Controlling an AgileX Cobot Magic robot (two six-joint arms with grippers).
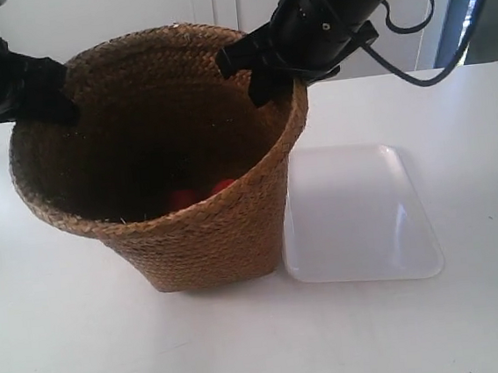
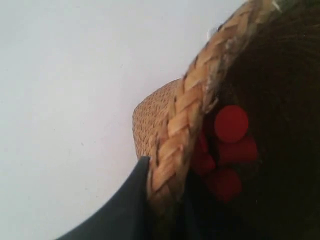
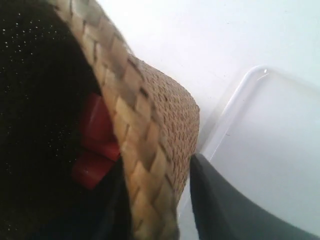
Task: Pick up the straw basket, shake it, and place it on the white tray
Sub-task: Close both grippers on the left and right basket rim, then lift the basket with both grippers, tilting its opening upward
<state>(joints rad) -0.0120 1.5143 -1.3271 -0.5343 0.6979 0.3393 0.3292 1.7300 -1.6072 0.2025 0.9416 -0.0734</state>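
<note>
Straw basket (image 1: 201, 235) stands on tabletop (image 1: 70, 345) just beside white tray (image 1: 358, 216), not yet on it, left hand (image 1: 52, 108) and right hand (image 1: 265, 79) each pinching opposite rim sides, apparently for a balanced lift.

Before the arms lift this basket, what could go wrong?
The left tool and right tool grip the straw basket only by its rim, which may flex or slip during shaking. The red pieces inside could bounce out. The white tray looks little wider than the base, so it might overhang.
</note>
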